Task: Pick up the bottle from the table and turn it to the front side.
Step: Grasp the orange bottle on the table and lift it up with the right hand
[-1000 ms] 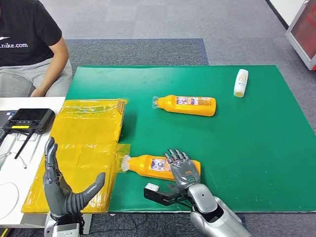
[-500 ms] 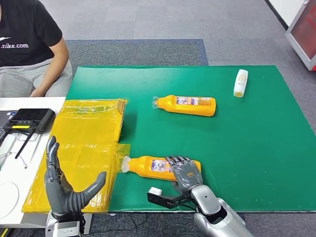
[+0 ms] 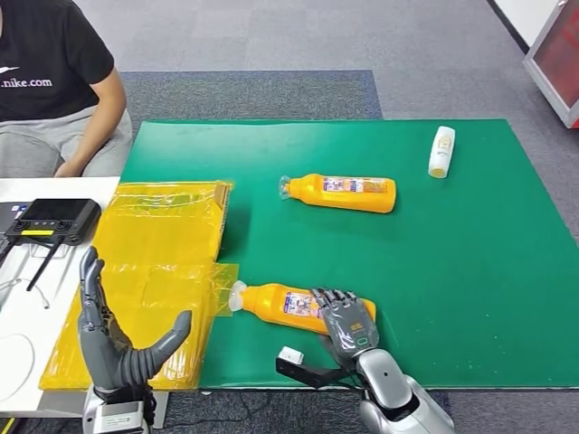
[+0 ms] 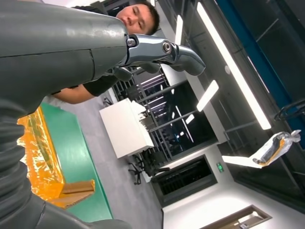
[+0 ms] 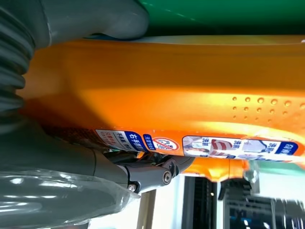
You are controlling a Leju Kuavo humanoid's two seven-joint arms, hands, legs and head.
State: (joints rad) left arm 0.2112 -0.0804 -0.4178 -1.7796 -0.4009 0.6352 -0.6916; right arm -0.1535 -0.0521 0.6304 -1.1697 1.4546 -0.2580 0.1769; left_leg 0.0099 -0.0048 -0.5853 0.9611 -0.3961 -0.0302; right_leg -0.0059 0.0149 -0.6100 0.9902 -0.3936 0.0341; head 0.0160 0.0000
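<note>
Right hand lay over the base end of the near orange bottle on the green surface, fingers wrapped across it; left hand hovered wide, holding nothing; end-heavy grip risked the neck drooping or slipping on lifting

The left hand is dark grey, its segmented fingers joined by visible pins, on a silver wrist block with small screws. The right hand has a grey back with a faint green mark, dark fingers and a smooth silver forearm. A grey ribbed cover wraps the base of the thumb.
</note>
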